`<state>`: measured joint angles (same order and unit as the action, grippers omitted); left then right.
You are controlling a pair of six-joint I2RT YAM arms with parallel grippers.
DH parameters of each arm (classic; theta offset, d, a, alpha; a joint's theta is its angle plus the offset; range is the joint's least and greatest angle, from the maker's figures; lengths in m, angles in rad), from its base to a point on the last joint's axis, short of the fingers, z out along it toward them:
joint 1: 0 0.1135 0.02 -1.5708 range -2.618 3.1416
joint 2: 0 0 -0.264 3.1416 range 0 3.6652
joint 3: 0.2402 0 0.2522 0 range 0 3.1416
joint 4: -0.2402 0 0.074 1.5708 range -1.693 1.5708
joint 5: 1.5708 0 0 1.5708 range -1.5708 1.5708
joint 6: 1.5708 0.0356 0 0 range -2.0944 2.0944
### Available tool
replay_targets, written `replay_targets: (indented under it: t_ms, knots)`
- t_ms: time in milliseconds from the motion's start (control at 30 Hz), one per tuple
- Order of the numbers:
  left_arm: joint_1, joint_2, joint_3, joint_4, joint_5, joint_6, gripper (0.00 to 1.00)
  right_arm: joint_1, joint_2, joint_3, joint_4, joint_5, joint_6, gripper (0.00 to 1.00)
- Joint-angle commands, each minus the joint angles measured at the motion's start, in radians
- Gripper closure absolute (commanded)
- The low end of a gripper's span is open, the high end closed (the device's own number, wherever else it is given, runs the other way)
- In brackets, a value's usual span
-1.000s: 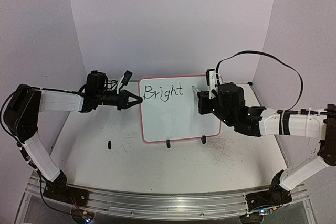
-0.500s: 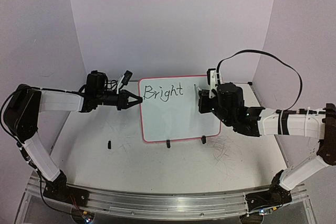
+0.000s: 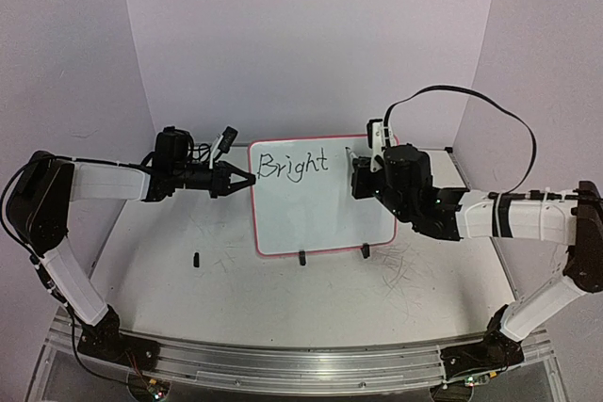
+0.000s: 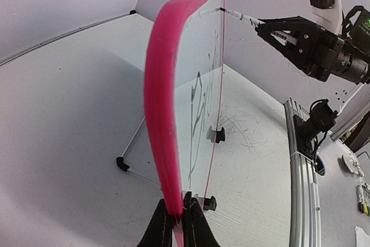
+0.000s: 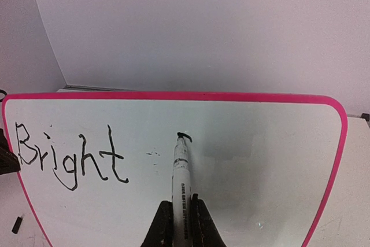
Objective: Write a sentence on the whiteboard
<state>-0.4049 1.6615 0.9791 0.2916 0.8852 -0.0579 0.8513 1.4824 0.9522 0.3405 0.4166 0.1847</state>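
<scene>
The whiteboard (image 3: 320,204) with its pink-red frame stands upright at mid-table on two black clip feet. The word "Bright" (image 3: 293,165) is written at its top left; it also shows in the right wrist view (image 5: 69,157). My left gripper (image 3: 247,179) is shut on the board's left edge (image 4: 167,143). My right gripper (image 3: 358,176) is shut on a white marker (image 5: 181,183). The marker's tip (image 5: 182,137) touches the board right of "Bright", beside a short fresh black stroke. The marker also shows in the left wrist view (image 4: 243,17).
A small black piece (image 3: 196,259) lies on the table left of the board. The board's wire stand (image 4: 130,154) reaches back behind it. Purple walls close in the back and sides. A metal rail (image 3: 283,364) runs along the near edge.
My right gripper has moved the marker slightly up and left, bringing its tip onto the board. A short stroke now shows at the tip. The left gripper has not moved.
</scene>
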Motion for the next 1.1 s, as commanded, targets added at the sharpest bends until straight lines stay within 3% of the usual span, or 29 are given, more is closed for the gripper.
replay_targets:
  t_ms: [0,1067]
  knots:
    - [0.005,-0.052,0.007,0.061,-0.03,0.052,1.0,-0.006,0.021,0.052,0.011,-0.024,-0.008,1.0]
    - [0.004,-0.052,0.009,0.061,-0.03,0.051,1.0,0.013,-0.045,-0.068,-0.114,-0.072,0.103,1.0]
